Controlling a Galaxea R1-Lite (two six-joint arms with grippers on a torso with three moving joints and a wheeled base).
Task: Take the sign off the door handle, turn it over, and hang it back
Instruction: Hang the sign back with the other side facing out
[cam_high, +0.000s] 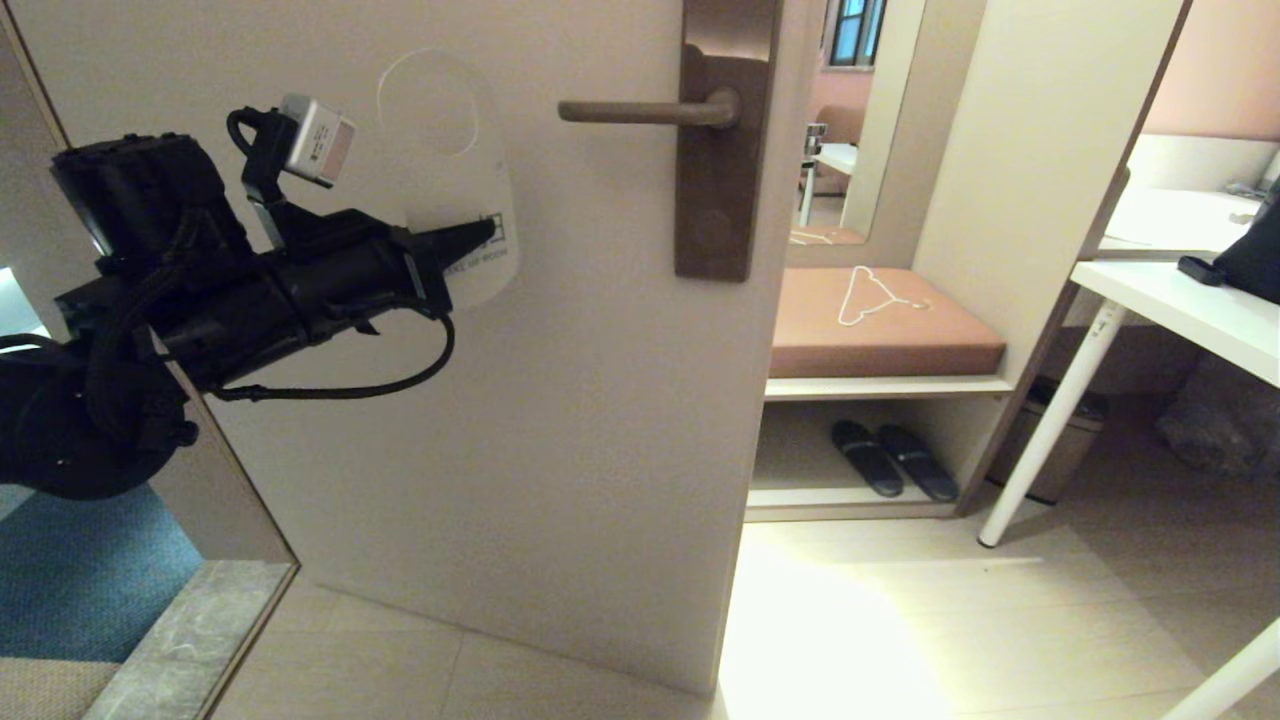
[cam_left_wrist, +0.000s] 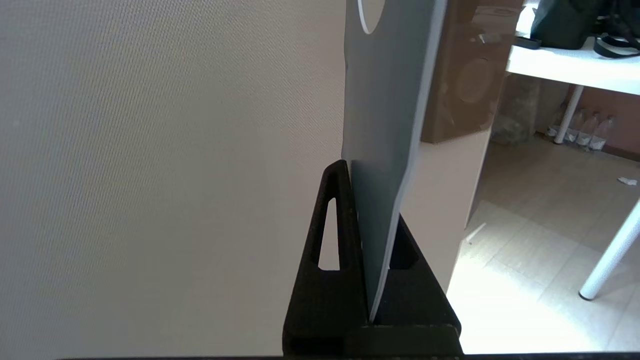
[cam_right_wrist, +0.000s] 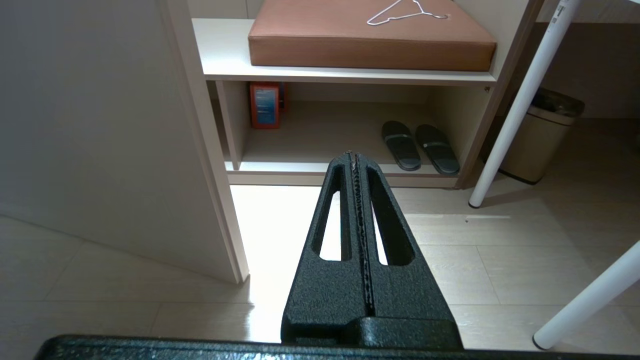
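Observation:
The sign (cam_high: 455, 190) is off the door handle (cam_high: 645, 111) and hangs in front of the door, left of the lever's free end. Its off-white side with its oval hole faces me in the head view. My left gripper (cam_high: 482, 234) is shut on the sign's lower part. In the left wrist view the sign (cam_left_wrist: 387, 110) stands nearly edge-on between the black fingers (cam_left_wrist: 334, 210) and shows its slate blue side, with the left gripper (cam_left_wrist: 372, 200) clamped on it. My right gripper (cam_right_wrist: 355, 159) is shut and empty, held level well above the floor.
The handle's bronze backplate (cam_high: 722, 170) sits at the door's right edge. Beyond it is a shelf unit with a brown cushion (cam_high: 880, 325), a white wire hanger (cam_high: 872, 293) and black slippers (cam_high: 893, 458). A white table (cam_high: 1190, 305) and a bin (cam_high: 1062, 440) stand at right.

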